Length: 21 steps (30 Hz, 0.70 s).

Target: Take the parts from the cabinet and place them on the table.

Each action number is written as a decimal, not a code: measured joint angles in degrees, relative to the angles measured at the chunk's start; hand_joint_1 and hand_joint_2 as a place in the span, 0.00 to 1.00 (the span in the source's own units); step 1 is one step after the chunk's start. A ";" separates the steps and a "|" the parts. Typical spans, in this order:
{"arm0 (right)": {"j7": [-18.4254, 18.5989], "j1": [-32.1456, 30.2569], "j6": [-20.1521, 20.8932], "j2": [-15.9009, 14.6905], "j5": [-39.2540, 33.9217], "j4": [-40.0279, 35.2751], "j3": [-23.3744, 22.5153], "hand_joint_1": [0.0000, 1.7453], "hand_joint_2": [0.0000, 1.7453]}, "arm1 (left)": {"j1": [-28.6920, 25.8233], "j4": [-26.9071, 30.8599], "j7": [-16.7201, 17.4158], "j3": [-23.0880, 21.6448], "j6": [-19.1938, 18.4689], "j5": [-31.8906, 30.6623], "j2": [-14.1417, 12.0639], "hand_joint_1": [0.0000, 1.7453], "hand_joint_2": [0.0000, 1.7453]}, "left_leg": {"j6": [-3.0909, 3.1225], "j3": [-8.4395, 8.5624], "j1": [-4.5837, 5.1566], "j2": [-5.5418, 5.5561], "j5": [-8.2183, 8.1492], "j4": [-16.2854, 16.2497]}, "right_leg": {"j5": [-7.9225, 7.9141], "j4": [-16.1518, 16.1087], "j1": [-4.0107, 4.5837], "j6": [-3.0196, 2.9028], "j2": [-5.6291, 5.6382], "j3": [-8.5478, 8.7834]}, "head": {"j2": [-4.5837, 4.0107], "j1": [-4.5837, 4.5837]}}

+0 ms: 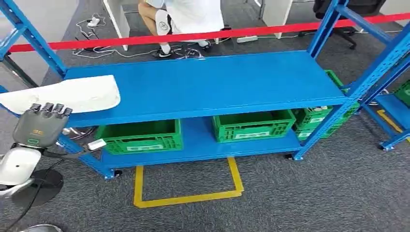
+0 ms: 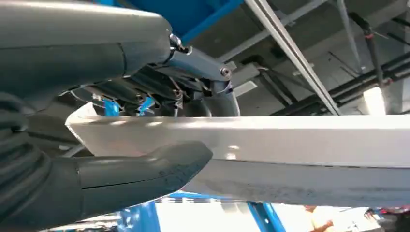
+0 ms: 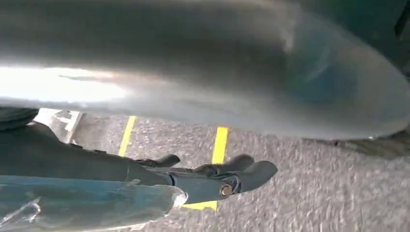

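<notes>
A long white part (image 1: 67, 94) is held up at the left end of the blue table top (image 1: 208, 84), its end sticking out past the table's left edge. My left hand (image 1: 41, 126) holds that end from below and in front. In the left wrist view the grey thumb (image 2: 140, 169) sits on one face of the white part (image 2: 290, 145) and the darker fingers (image 2: 159, 94) reach over the other. My right hand (image 3: 212, 179) hangs above grey carpet with its fingers loosely apart and nothing in them.
Green crates (image 1: 140, 135) (image 1: 251, 124) (image 1: 319, 121) stand on the lower shelf. A yellow tape square (image 1: 186, 195) marks the floor in front. Red barrier tape (image 1: 193, 36) runs behind, with a seated person (image 1: 188, 17) beyond. Another blue rack (image 1: 391, 96) stands at right.
</notes>
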State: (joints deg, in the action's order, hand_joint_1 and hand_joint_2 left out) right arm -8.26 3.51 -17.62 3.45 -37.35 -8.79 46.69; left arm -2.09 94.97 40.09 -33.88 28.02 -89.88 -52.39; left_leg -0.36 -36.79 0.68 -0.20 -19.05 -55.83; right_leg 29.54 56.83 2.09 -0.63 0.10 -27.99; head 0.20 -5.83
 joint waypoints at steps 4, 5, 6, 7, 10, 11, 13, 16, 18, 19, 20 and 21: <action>0.24 -0.10 -0.15 -0.02 -0.26 0.02 0.00 0.00 0.00 | 0.22 -0.28 0.02 -0.29 0.17 0.00 0.11 0.79 1.00 | -1.72 -2.43 -0.52 0.25 -10.04 -7.15 | -3.52 -0.83 -1.08 -0.69 -0.35 -2.41 | 0.00 0.15; 0.24 -0.11 -0.15 0.00 -0.28 0.02 0.00 0.00 0.00 | 0.23 -0.33 0.00 -0.37 0.20 0.00 0.15 0.79 1.00 | -2.18 -3.22 -0.87 0.25 -12.87 -11.50 | -4.38 -0.75 -1.21 -0.48 -0.34 -3.43 | 0.00 0.15; 0.24 -0.17 -0.11 0.00 -0.37 0.02 0.00 0.00 0.00 | 0.24 -0.39 0.02 -0.59 0.22 0.00 0.26 0.79 1.00 | -2.63 -3.61 -1.24 0.25 -13.83 -15.19 | -5.15 -0.70 -1.45 -0.23 -0.35 -4.54 | 0.00 0.13; 0.22 -0.28 -0.15 0.00 -0.48 0.02 0.00 0.00 0.00 | 0.24 -0.52 0.00 -0.79 0.24 0.00 0.42 0.79 1.00 | -3.08 -3.18 -1.60 0.25 -12.91 -16.83 | -5.94 -0.63 -1.71 0.02 -0.36 -5.60 | 0.00 0.13; 0.24 -0.37 -0.37 0.00 -0.76 0.02 -0.02 0.00 0.00 | 0.39 -0.79 0.02 -0.96 0.26 0.00 0.55 0.79 1.00 | -4.81 3.21 -2.84 0.23 -6.98 -10.56 | -7.94 0.10 -2.85 1.28 -0.40 -8.85 | 0.00 0.13; 0.24 -0.37 -0.61 -0.06 -0.85 0.02 -0.02 0.00 0.00 | 0.65 -0.87 0.02 -1.11 0.24 0.00 0.78 0.79 1.00 | -5.69 7.52 -3.63 0.25 -7.74 -5.06 | -8.47 0.77 -2.90 1.95 -0.32 -9.70 | 0.00 -0.15; 0.22 -0.43 -0.94 -0.07 -0.92 0.04 -0.02 0.00 0.00 | 1.10 -0.98 0.02 -1.27 0.28 0.00 1.25 0.79 1.00 | -3.84 10.67 -3.11 0.64 -11.18 0.56 | -9.31 1.65 -2.72 2.89 -0.17 -10.73 | 0.02 -0.48; 0.24 -0.95 -1.14 -0.04 -1.01 0.11 -0.02 0.00 0.00 | 1.17 -1.31 0.02 -1.55 0.31 0.00 1.51 0.79 1.00 | -1.71 9.12 -2.78 0.26 -10.05 -0.36 | -11.28 0.77 -3.18 4.11 -0.10 -10.88 | 0.00 -0.42; 0.33 -1.04 -1.14 -0.04 -1.05 0.17 -0.02 0.00 0.00 | 1.30 -1.42 0.00 -1.64 0.33 0.00 1.68 0.79 1.00 | -0.38 7.82 -2.65 0.08 -8.73 -0.35 | -5.58 3.94 -3.27 4.20 -0.17 -12.24 | 0.00 -0.15; 0.70 -1.00 -1.16 -0.04 -1.05 0.17 -0.02 0.00 0.00 | 1.36 -1.48 0.00 -1.64 0.33 0.00 1.73 0.79 1.00 | -0.07 7.04 -2.50 0.08 -8.04 -0.36 | -1.58 8.21 -3.11 4.25 -0.14 -13.25 | 0.02 0.08; 0.68 -0.95 -1.16 -0.04 -1.05 0.17 -0.02 0.00 0.00 | 1.35 -1.59 0.00 -1.68 0.33 0.00 1.86 0.79 1.00 | 0.12 6.12 -2.26 0.09 -7.29 -0.38 | 1.39 12.81 -3.02 4.19 -0.14 -14.20 | 0.00 0.22; 0.68 -0.89 -1.18 -0.04 -1.11 0.17 -0.02 0.00 0.00 | 1.37 -1.68 0.00 -1.75 0.33 0.00 2.01 0.79 1.00 | 0.27 5.16 -2.02 0.09 -6.55 -0.44 | 3.12 16.75 -2.91 4.09 -0.14 -14.81 | 0.00 0.26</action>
State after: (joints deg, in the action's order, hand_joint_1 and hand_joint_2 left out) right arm -7.58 2.62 -18.80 3.41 -38.47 -8.61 46.66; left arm -0.72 93.29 40.09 -35.63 28.35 -89.88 -50.38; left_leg -0.09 -31.63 -1.34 -0.11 -25.60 -56.27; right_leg 32.66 73.58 -0.82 3.45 -0.04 -42.80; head 0.20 -5.57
